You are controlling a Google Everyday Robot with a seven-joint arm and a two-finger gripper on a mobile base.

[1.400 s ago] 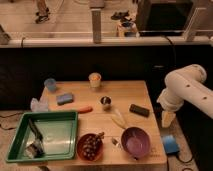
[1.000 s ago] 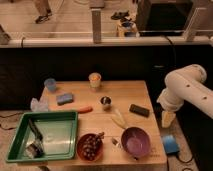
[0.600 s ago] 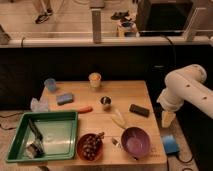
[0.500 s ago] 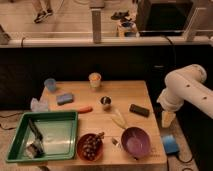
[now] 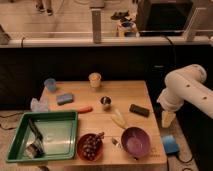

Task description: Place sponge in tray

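The sponge [image 5: 65, 98] is a small flat blue block lying on the left part of the wooden table. The tray [image 5: 52, 115], a large shallow green one, sits at the table's front left corner, a short way in front of the sponge. A dark utensil [image 5: 35, 142] lies inside it. My gripper [image 5: 167, 119] hangs off the table's right edge under the white arm [image 5: 187, 92], far from both sponge and tray. It points down, stands open and holds nothing.
A purple bowl [image 5: 135, 141] and a reddish bowl of dark fruit [image 5: 90, 146] stand at the front. A dark block [image 5: 139, 110], tan cup [image 5: 94, 79], pale blue cup [image 5: 50, 84], orange stick [image 5: 82, 109] and small round object [image 5: 105, 102] lie on the table. A railing runs behind.
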